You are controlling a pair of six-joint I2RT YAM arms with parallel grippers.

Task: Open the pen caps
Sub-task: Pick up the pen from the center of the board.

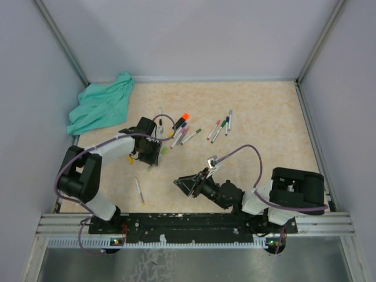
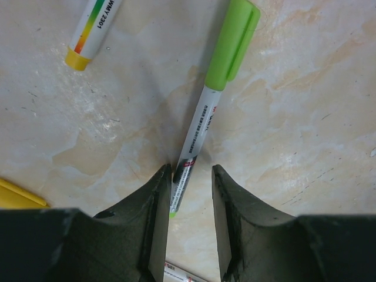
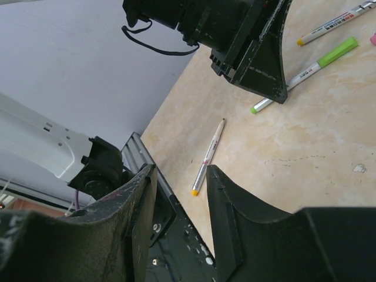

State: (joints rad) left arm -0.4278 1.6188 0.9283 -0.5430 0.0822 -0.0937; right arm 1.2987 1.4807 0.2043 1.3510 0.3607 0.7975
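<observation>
Left wrist view: my left gripper (image 2: 192,170) stands low over the table (image 2: 305,117), jaws partly apart, straddling the white barrel (image 2: 198,129) of a pen. The barrel lies close to one finger with a clear gap to the other, so it is not clamped. The light green cap (image 2: 232,38) sits on that pen's far end, beyond the fingertips. Right wrist view: my right gripper (image 3: 179,170) hangs above the table, jaws apart and holding nothing; a thin yellow-ended pen (image 3: 208,155) lies beyond it. Top external view: more capped pens lie mid-table, one with an orange cap (image 1: 185,116); a teal cloth (image 1: 100,106) lies far left
</observation>
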